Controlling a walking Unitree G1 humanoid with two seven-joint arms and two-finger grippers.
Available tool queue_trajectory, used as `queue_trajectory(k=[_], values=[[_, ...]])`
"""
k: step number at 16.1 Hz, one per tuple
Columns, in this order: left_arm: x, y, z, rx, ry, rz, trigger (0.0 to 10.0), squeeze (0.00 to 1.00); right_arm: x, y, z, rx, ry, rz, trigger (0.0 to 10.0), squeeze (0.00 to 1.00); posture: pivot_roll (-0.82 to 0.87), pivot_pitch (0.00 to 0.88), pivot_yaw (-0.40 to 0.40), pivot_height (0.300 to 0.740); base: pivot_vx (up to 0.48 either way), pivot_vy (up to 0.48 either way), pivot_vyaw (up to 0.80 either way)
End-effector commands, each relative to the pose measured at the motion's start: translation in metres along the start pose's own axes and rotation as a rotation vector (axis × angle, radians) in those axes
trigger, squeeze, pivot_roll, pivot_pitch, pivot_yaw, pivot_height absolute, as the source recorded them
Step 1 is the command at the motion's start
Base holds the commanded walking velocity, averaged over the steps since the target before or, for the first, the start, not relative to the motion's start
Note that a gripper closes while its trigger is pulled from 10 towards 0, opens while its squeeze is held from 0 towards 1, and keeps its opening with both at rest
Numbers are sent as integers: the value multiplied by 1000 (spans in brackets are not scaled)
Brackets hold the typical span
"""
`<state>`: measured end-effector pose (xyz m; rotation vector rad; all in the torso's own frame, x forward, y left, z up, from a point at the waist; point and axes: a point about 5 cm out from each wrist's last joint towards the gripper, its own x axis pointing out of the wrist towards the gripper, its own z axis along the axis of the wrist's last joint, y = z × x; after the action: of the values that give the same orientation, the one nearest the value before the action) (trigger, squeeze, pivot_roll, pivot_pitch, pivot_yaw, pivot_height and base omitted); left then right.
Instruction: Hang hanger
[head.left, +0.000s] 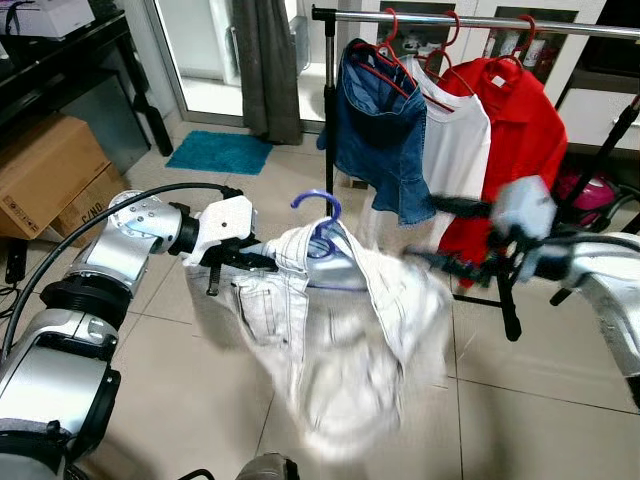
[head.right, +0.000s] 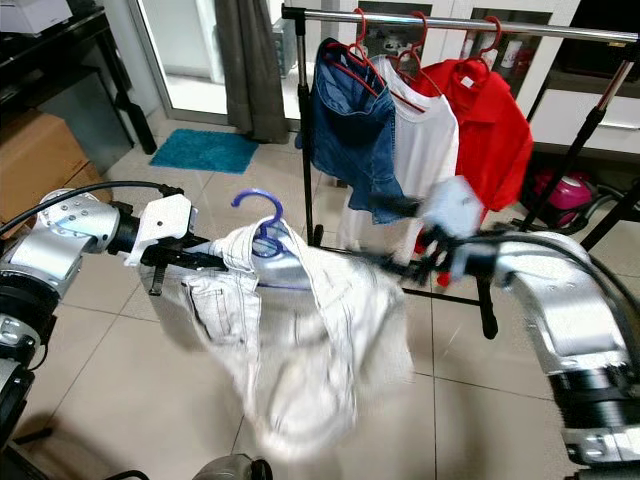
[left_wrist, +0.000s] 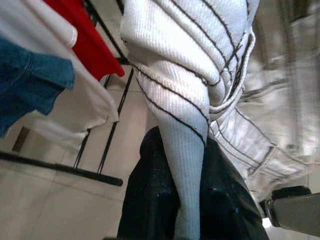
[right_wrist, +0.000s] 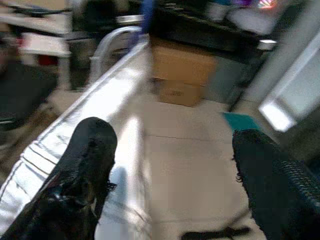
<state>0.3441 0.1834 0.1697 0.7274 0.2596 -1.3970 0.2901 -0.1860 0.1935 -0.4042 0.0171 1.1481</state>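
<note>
Purple hanger (head.left: 322, 222) with a pale, limp jacket (head.left: 340, 330) draped over it, held in mid-air ahead of the clothes rail (head.left: 480, 20), left gripper (head.left: 262, 262) clamped on one cloth-covered shoulder. Right gripper (head.left: 432, 232) spread wide at the other shoulder, gripping nothing. Likely light but floppy and prone to swing; best held by the stiff frame under the cloth, hook left free.
</note>
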Motion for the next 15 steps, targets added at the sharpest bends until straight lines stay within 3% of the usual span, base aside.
queue_trajectory(k=[1,3,4,5,8,9,10,15], values=[[-7,10,18,83,-51,19,0,0,13,9,1,9,-1,92,10000,1000,-57,0,58,740,0,0,0],[-5,9,22,114,-56,-2,0,0,24,16,-1,35,-18,144,10000,988,-55,0,57,740,0,0,0],[-4,9,24,124,-61,-4,0,0,28,22,-1,59,-29,190,10000,525,-54,0,56,740,0,0,0],[-4,10,25,133,-66,-1,0,0,31,28,-3,67,-15,227,10000,0,-54,0,57,740,0,0,0],[-2,14,32,182,-74,16,0,0,44,33,-12,91,46,249,10000,0,-55,0,63,740,0,0,0],[0,15,35,200,-79,27,0,0,50,31,-15,97,65,220,7020,0,-55,0,63,740,0,0,0],[1,16,38,219,-91,31,0,0,55,28,-18,105,87,176,0,0,-52,0,62,740,0,0,0],[1,18,42,242,-105,58,0,0,60,34,-17,122,87,188,0,0,-51,0,56,740,0,0,0]])
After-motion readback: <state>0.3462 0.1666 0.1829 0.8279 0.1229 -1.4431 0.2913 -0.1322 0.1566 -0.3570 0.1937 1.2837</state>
